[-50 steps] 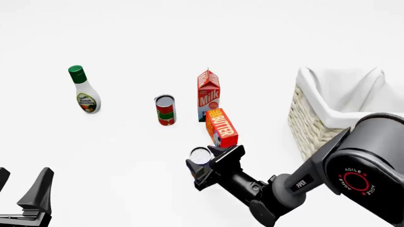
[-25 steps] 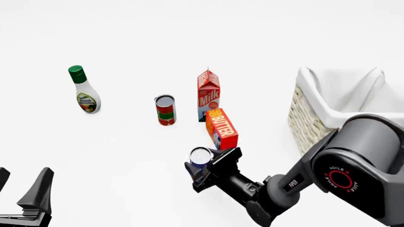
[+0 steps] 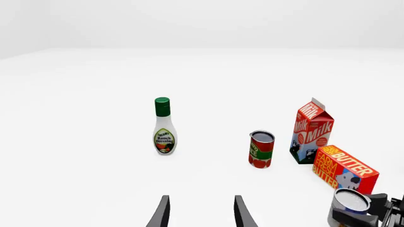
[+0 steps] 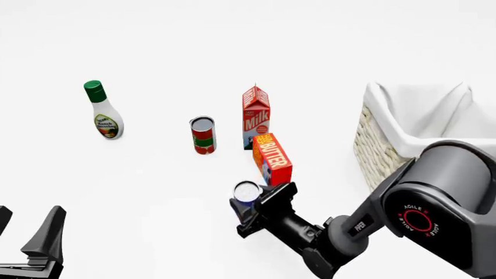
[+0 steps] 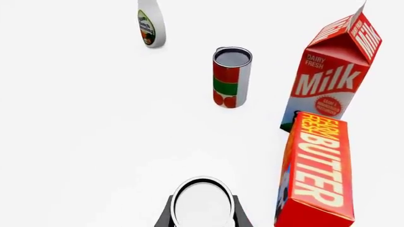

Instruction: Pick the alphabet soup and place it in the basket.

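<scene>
The alphabet soup can stands in front of the butter box, with only its silver top and a little blue label showing. My right gripper is shut on it. In the right wrist view the black fingers press both sides of the can. The left wrist view shows the can with the blue label at the lower right. The cream wicker basket with white lining stands at the right, apart from the can. My left gripper is open and empty at the near left; its fingers stand apart.
A butter box lies just behind the can, with a milk carton behind it. A red-and-green can stands left of the milk. A ranch dressing bottle stands at the far left.
My right arm's elbow has swung a little to the left and the fingers have closed in on the can. The can stays at nearly the same spot. The left arm has not moved.
</scene>
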